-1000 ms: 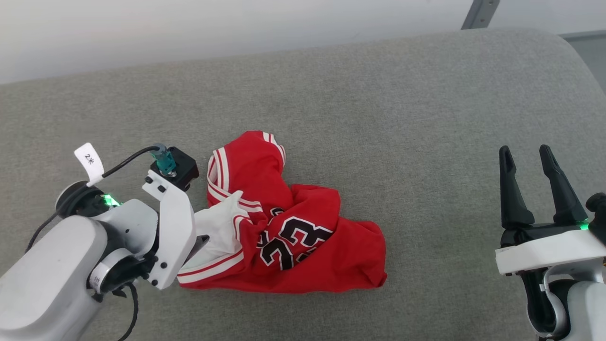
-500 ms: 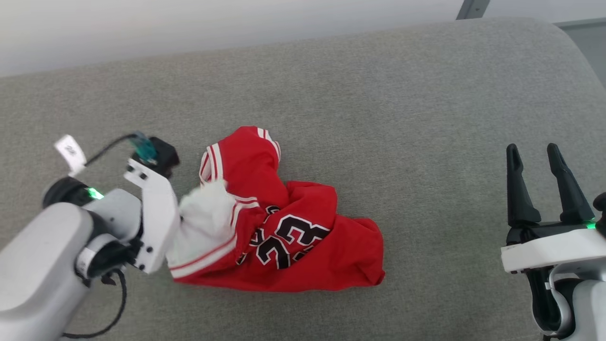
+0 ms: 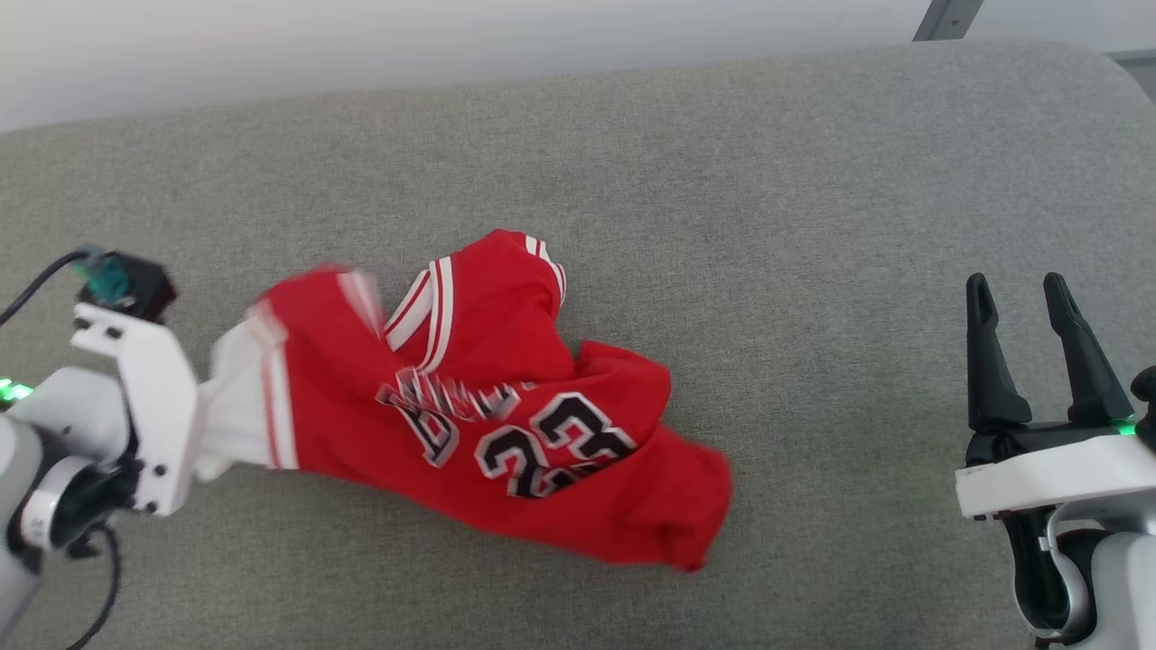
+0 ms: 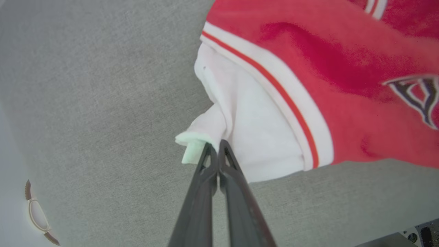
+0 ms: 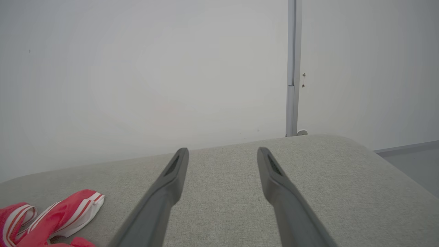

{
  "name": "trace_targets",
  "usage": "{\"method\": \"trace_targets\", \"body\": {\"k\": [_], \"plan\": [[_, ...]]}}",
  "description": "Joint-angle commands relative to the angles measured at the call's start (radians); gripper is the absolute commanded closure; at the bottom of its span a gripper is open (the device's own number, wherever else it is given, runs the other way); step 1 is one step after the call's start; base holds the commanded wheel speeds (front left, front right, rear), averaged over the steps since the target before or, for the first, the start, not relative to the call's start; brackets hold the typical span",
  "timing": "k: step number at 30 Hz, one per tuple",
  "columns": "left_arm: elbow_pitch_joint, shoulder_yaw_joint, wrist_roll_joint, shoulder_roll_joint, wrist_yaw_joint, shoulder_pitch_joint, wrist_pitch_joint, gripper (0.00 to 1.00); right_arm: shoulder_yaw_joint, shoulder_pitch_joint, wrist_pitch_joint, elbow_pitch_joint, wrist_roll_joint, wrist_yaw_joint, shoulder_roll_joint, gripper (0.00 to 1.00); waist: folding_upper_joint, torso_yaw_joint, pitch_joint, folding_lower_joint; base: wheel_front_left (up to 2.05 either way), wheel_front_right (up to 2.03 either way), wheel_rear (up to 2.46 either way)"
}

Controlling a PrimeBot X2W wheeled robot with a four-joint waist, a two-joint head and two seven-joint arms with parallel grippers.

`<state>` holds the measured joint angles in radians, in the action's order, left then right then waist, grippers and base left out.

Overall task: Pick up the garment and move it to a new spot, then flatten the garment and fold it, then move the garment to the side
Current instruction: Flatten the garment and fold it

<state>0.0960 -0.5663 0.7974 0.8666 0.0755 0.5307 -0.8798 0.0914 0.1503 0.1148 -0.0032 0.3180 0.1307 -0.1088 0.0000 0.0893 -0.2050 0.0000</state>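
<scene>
The red garment [image 3: 506,424] with white sleeves and the number 23 lies stretched across the grey cushion, its left part blurred. In the left wrist view my left gripper [image 4: 215,146] is shut on the edge of the garment's white sleeve [image 4: 247,137]. In the head view the left arm's white bracket [image 3: 144,397] sits at the left edge, with the sleeve drawn toward it. My right gripper [image 3: 1023,298] stands open at the right, well away from the garment. Its two fingers [image 5: 171,175] are spread with nothing between them, and red and white trim of the garment [image 5: 65,214] shows at lower left.
The grey cushioned surface [image 3: 813,226] stretches wide, ending at a pale wall behind. Its rounded right end [image 5: 360,154] drops off near a thin metal post [image 5: 291,68]. A black cable [image 3: 36,280] trails from the left wrist.
My left gripper closed on the white sleeve and pulled left, dragging the garment out so its lettering now shows. The head camera shifted slightly. The right gripper stayed put.
</scene>
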Motion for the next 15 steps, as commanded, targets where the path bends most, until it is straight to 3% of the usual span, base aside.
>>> {"method": "trace_targets", "body": {"k": [1,6,12,13,14,15], "plan": [[0.012,-0.003,-0.014,0.015,0.011,-0.022,-0.007,1.0,-0.003,0.007,0.003,0.0,-0.001,0.0,-0.002,0.0,0.0,-0.001,-0.001,0.0,0.0,0.0,0.0],[0.056,-0.012,-0.021,0.031,0.036,-0.053,-0.019,1.0,-0.008,0.009,0.0,0.004,0.001,0.0,-0.001,0.0,0.0,-0.002,-0.005,0.0,0.0,0.0,0.0],[0.142,-0.01,0.03,-0.017,0.053,-0.082,-0.02,0.99,-0.014,0.015,-0.006,0.005,0.004,0.0,-0.001,0.0,0.0,-0.003,-0.013,0.0,0.0,0.0,0.0],[0.152,-0.005,0.037,-0.023,0.055,-0.082,-0.014,0.89,-0.015,0.015,-0.007,0.006,0.004,0.0,-0.001,0.0,0.0,-0.003,-0.013,0.0,0.0,0.0,0.0],[0.16,0.001,0.043,-0.029,0.056,-0.08,-0.001,0.54,-0.017,0.016,-0.009,0.007,0.004,0.0,0.0,0.0,0.0,-0.004,-0.013,0.0,0.0,0.0,0.0],[0.164,0.006,0.048,-0.037,0.057,-0.078,0.014,0.07,-0.017,0.016,-0.01,0.007,0.004,0.0,-0.001,0.0,0.0,-0.006,-0.012,0.0,0.0,0.0,0.0]]}}
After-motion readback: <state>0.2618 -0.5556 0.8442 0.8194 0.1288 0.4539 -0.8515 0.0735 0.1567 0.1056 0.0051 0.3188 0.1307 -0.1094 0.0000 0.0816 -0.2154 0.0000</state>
